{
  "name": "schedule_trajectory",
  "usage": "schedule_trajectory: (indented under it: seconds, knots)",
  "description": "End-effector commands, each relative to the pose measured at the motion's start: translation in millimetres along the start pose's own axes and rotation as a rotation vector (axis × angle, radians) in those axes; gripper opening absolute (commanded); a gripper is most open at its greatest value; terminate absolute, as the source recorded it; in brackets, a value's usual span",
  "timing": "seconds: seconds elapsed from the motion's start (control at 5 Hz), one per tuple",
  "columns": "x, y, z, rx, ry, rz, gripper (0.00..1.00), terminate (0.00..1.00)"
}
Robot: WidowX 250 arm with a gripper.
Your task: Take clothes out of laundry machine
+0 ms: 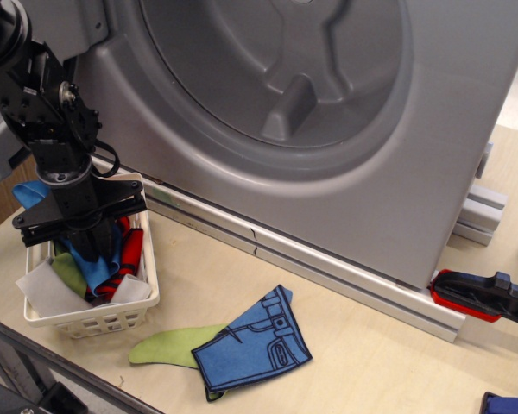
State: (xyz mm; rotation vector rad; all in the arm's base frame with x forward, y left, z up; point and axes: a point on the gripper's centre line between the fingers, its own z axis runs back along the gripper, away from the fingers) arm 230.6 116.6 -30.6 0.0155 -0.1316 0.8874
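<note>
Hangs over basket [147, 285], gripper [88, 252] seemingly pinching cloth [99, 263], likely for dropping; grip unclear.

One washer [328, 129], one basket [147, 259], several cloths [252, 341].

Robot lab: mock-up laundry machine [345, 129] on plywood bench [363, 362].

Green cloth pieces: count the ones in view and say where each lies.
2. One green piece sits in the white basket beside the gripper; the other lies on the table, partly under the jeans-shaped piece. More may be buried in the basket.
</note>
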Motion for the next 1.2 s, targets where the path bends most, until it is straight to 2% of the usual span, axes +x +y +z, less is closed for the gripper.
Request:
schedule_trajectory:
  seconds: [0.0, 0.2, 0.6, 0.8, 1.0]
  knots:
    - [8.8, -12.1, 29.4, 0.093, 0.089, -0.060, 1.00, 0.00]
    - [8.3, -19.3, 42.6, 0.174, 0.090, -0.088, 1.00, 0.00]
    - [28.7, -41.4, 90.7, 0.125, 0.016, -0.072, 1.00, 0.00]
    - [28.7, -41.4, 90.7, 0.125, 0.016, -0.072, 1.00, 0.00]
    - [28.7, -41.4, 90.7, 0.125, 0.016, -0.072, 1.00, 1.00]
